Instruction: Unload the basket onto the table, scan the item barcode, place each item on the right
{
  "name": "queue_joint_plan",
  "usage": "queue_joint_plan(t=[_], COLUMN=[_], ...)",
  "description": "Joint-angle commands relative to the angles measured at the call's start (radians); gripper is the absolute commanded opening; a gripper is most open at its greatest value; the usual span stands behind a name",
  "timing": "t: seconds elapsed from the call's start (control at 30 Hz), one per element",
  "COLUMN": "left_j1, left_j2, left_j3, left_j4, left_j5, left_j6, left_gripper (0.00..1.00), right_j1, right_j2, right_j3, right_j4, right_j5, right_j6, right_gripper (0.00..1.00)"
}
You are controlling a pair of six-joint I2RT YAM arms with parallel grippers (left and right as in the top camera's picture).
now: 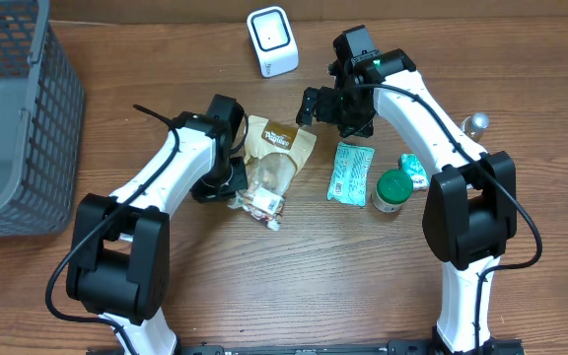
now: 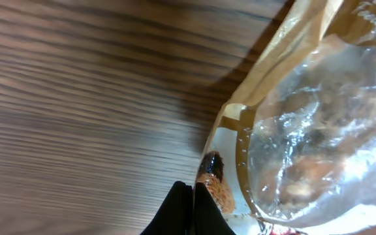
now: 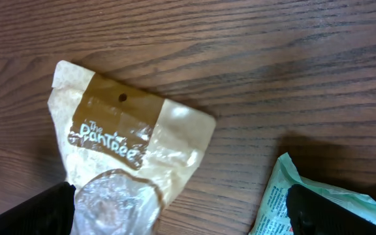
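the snack bag (image 1: 276,158) lies flat near the middle of the table (image 1: 166,69), its brown "pantree" header pointing toward 12 o'clock. the white scanner (image 1: 272,41) stands well apart from it at 12 o'clock, near the far edge.

the left gripper (image 2: 192,192) sits at the bag's 9 o'clock edge. its jaws are pressed together right at the clear film. the wrist view does not show whether the film is caught between them or lies just beside them.

the right gripper (image 1: 335,106) hovers at about 1 o'clock from the bag. its jaws are spread wide and hold nothing. below it are the bag's header and a corner of the teal packet (image 1: 351,173), which lies at the bag's 3 o'clock.

the task looks to be at its start, at the first grasp. the bag is not yet lifted off the wood, no barcode is visible on its upper face, and nothing faces the scanner. left to do: confirm the grip, raise the bag, find the barcode side and present it to the scanner.
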Motion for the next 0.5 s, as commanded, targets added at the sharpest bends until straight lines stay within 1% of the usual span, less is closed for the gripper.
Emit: queue_joint_plan(t=[0.0,0.07,0.13,0.2,0.23,0.3,0.33,0.47], left_j1=[0.018,0.019,0.019,0.019,0.019,0.019,0.019,0.018], left_j2=[-0.003,-0.003,-0.003,-0.003,-0.003,-0.003,-0.003,-0.003], left_j3=[-0.008,-0.008,-0.008,-0.006,-0.004,0.003,0.009,0.032], left_j4=[-0.014,-0.025,-0.026,-0.020,-0.018,-0.016,-0.015,-0.014], left_j5=[-0.200,-0.348,-0.447,-0.523,-0.552,-0.559,-0.553,-0.502], left_j6=[0.090,0.090,0.090,0.090,0.090,0.092,0.092,0.097], left_gripper=[0.04,0.04,0.05,0.08,0.14,0.20,0.22,0.24], right_j1=[0.001,0.001,0.001,0.001,0.001,0.001,0.001,0.001], right_j2=[-0.006,-0.006,-0.006,-0.006,-0.006,-0.006,-0.006,-0.006], right_j3=[0.024,0.024,0.024,0.024,0.024,0.024,0.024,0.024], right_j4=[0.002,0.002,0.002,0.002,0.002,0.002,0.002,0.002], right_j5=[0.006,0.006,0.006,0.006,0.006,0.006,0.006,0.006], right_j6=[0.007,0.007,0.007,0.007,0.007,0.007,0.007,0.007], right_gripper=[1.00,1.00,1.00,1.00,1.00,1.00,1.00,1.00])
